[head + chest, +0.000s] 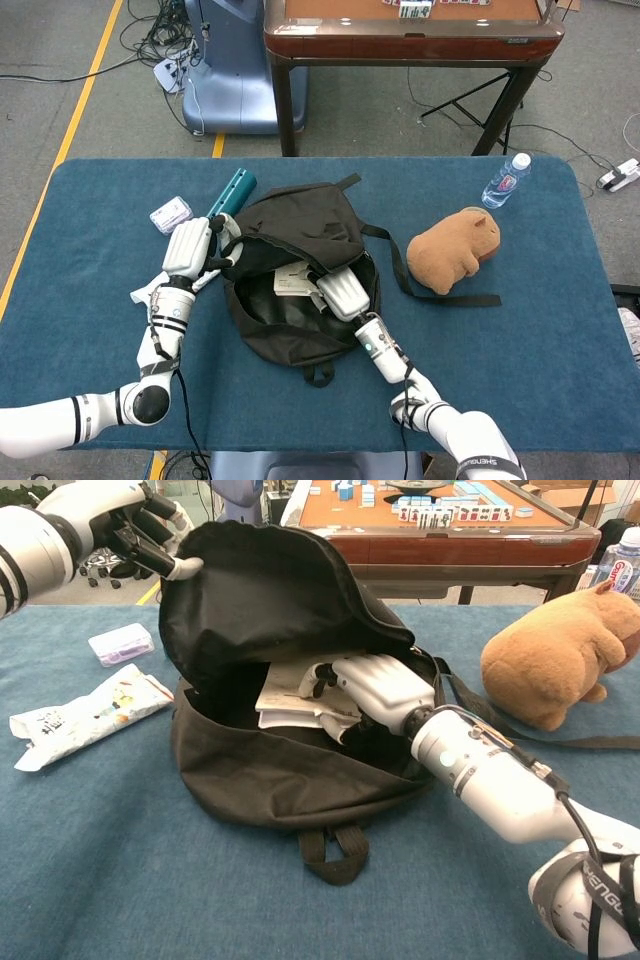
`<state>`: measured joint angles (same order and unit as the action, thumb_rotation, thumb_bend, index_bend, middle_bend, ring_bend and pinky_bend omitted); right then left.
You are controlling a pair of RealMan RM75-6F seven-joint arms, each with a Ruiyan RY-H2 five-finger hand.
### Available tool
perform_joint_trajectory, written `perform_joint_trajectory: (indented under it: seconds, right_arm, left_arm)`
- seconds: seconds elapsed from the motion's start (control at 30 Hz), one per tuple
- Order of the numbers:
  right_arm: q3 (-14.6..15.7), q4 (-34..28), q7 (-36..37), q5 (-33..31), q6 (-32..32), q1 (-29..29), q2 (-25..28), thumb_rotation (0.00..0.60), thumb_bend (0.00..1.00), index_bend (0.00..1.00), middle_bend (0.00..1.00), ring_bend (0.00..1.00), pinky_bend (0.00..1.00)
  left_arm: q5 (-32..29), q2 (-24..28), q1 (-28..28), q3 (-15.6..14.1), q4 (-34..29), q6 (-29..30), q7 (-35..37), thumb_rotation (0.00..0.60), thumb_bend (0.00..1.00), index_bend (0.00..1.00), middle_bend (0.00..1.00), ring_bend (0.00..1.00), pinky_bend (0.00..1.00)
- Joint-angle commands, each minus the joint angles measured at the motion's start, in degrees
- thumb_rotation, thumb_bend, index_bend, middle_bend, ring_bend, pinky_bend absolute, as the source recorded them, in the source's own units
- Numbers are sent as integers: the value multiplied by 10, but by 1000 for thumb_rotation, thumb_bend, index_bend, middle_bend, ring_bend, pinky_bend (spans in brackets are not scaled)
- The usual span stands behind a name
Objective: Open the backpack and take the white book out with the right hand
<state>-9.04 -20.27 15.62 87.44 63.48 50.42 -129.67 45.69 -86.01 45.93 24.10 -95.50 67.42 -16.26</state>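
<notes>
The black backpack (300,300) lies open in the middle of the blue table (100,200). My left hand (135,530) grips the edge of its top flap (280,590) and holds it up; the same left hand (190,248) shows at the bag's left side in the head view. Inside the opening, my right hand (375,685) holds the white book (290,692), fingers over its top edge. The book is tilted, its near edge raised off the bag's floor. From the head view the right hand (340,292) covers part of the white book (288,280).
A brown plush animal (455,250) lies right of the bag, with a strap (450,298) running under it. A water bottle (506,180) stands at the back right. A teal tube (232,192), a small clear box (120,643) and a white packet (85,715) lie at left.
</notes>
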Motion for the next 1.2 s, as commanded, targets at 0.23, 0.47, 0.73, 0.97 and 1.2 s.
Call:
perform_joint_trajectory:
  seconds: [0.23,0.47,0.73,0.97,1.2]
  right_arm:
    - [-15,15,-4,-12,11,18,2,600,571,435,418,330,375]
    - [-32,19,-14,-29,20,29,0,600,557,645,531,429,453]
    - [-31,8,-3,-28,59,25,10,600,555,741,599,491,508]
    - [-13,-51,16,-3,118,11,46,600,554,765,617,527,557]
    - [12,-183,-9,34,187,-16,122,600,553,780,630,552,577]
  left_arm:
    - [-3,3,3,3,3,-2,-1,600,401,645,724,740,884]
    - [-9,6,7,7,8,-4,-2,600,401,642,724,740,884]
    - [-11,10,7,6,12,-7,1,600,401,634,724,739,884]
    - [-15,13,8,6,13,-10,3,600,401,624,723,737,884]
    - [-26,20,8,8,10,-14,1,600,401,609,721,736,884]
